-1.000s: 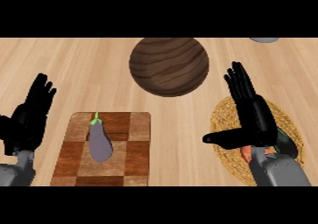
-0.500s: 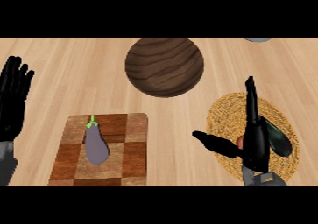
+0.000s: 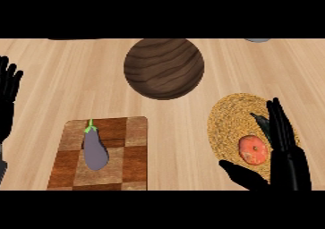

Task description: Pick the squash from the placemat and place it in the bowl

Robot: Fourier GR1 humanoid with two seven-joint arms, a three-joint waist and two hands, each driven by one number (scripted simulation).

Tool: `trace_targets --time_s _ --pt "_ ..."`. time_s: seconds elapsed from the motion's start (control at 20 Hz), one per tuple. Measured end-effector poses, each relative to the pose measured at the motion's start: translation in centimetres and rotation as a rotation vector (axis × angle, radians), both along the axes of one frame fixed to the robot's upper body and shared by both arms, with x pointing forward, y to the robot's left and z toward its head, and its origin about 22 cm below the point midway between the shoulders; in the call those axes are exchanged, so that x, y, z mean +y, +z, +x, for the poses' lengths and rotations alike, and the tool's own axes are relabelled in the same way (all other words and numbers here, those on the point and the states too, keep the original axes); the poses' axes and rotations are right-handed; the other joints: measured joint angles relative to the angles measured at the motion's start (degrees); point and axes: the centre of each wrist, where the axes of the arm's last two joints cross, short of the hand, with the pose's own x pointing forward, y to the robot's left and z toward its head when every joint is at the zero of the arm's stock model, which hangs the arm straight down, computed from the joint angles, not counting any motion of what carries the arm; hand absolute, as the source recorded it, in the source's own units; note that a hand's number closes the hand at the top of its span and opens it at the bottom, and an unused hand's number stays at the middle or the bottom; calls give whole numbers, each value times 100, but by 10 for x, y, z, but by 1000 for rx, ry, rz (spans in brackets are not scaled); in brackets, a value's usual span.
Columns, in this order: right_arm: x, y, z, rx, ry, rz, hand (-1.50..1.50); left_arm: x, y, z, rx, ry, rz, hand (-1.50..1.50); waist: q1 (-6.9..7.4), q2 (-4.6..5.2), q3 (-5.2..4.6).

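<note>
Two hands open, right hand (image 3: 287,156) edge-on over woven placemat (image 3: 227,116), fingers straight, left hand (image 3: 2,98) upright at left edge.

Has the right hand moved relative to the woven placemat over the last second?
Yes. The right hand has drawn back toward the view's lower edge, fingers straight and edge-on. It now uncovers more of the woven placemat, where an orange-red round item shows.

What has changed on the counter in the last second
Only the hands moved. The right hand turned edge-on and shifted right, now standing over the woven placemat beside the orange-red round item, fingers straight, holding nothing. The left hand drifted to the left edge, open. The squash, the wooden bowl, the eggplant and the cutting board stayed put.
</note>
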Motion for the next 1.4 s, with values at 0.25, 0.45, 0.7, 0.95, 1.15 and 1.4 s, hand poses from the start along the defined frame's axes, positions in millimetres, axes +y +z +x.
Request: trace_targets --time_s 0.25,0.45,0.7,0.95,1.15,1.4 --pt "-8 26 -26 259 -48 -128 -150 5 1 2 -1 -8 -1 0 19 26 -4" --pt "-3 49 -44 451 -44 -205 -150 4 0 6 -10 -19 1 0 92 56 1" --pt "2 59 -41 576 -63 -310 -150 -2 1 10 -13 -41 2 0 209 78 20" --pt "0 64 -34 605 -70 -319 -150 -4 1 13 -16 -50 -8 0 241 83 33" --pt "-2 63 -32 637 -60 -309 -150 0 -7 10 -17 -50 -6 0 249 82 39" --pt "-9 60 -27 675 -51 -270 -150 -1 -3 14 -14 -55 -14 0 252 82 43"
